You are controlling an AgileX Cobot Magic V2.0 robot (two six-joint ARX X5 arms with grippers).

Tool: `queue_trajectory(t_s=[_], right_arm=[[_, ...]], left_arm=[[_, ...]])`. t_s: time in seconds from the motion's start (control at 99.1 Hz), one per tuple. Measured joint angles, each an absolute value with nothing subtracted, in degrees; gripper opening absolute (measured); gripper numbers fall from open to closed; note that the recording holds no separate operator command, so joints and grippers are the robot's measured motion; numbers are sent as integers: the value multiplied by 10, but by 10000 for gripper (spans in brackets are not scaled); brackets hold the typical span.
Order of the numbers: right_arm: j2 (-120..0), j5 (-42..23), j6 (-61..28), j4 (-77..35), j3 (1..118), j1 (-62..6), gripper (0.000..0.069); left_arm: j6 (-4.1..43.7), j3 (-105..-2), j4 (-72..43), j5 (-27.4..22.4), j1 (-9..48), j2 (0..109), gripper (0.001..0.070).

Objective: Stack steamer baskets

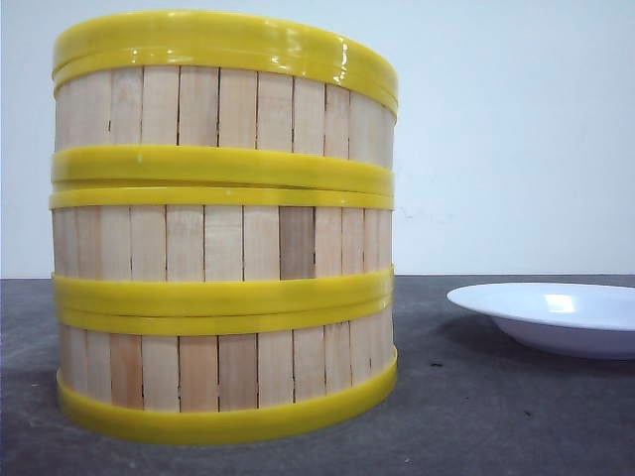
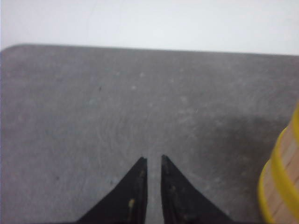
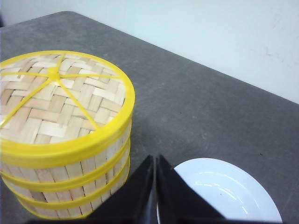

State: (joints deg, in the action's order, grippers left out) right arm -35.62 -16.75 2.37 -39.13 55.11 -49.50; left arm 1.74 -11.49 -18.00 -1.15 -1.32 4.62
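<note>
Three steamer baskets stand in one stack on the left of the front view: top (image 1: 223, 109), middle (image 1: 223, 243), bottom (image 1: 223, 372). In the right wrist view the stack (image 3: 88, 172) has a woven cover with yellow spokes (image 3: 56, 102) on top. My right gripper (image 3: 155, 157) is shut and empty, hanging above the gap between stack and plate. My left gripper (image 2: 154, 158) hovers low over bare table beside the stack's edge (image 2: 285, 182). Its fingers are a narrow gap apart, with nothing between them. Neither gripper shows in the front view.
A white plate (image 1: 556, 312) lies on the dark grey table (image 1: 476, 416) to the right of the stack, and it also shows as the white plate (image 3: 224, 186) close by the right gripper. A white wall stands behind the table's far edge.
</note>
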Motion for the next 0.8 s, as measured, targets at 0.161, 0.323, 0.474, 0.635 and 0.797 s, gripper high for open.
queue_trajectory(t_s=[0.161,0.323,0.474,0.635,0.797], right_arm=[[-356,-168,24,-391,551,-495,3],[-356,-168,24,-392,551,-495,3],[-356,-168,24,-391,551,-495,3],[-356,-168,24,-391,551,-495,3],[-356,-167,24,-391,551,-495,3]], left_arm=[[18,-59,-146,13,-14,28,26],[19,-33,-141,23,-14,12,26],[21,-28,-129,32,-14,2,26],[16,-26,-123,33,-14,2,26],[12,-25,-122,33,-14,2,26]])
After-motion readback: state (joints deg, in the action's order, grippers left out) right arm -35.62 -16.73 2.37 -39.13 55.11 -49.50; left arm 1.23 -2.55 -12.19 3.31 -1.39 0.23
